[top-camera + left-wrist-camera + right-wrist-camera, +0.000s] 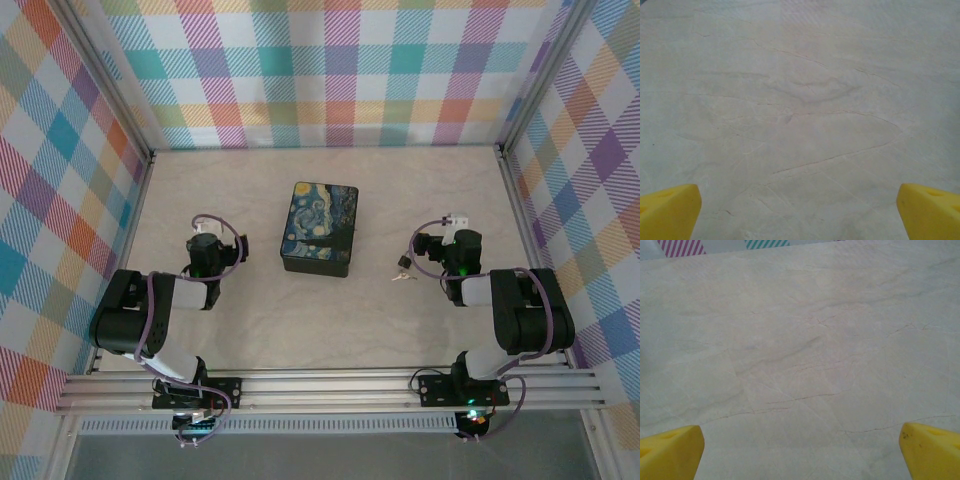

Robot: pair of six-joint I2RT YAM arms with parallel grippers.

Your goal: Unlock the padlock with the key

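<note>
Pale marbled bench [300, 330]; left fingers [667, 212] and right fingers [670, 452] gape empty. I'd pinch the key [400, 277] flat, just beside the padlock [401, 263].

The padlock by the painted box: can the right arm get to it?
Probably yes: the padlock lies on bare table close beside the right arm, the right end effector is open, and nothing stands between them.

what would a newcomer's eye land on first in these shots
The black box with its blue swirling-night lid sits in the middle of the pale table, walled in by loud pastel plaid walls. Just right of it lie the tiny padlock and key, easy to miss.
</note>
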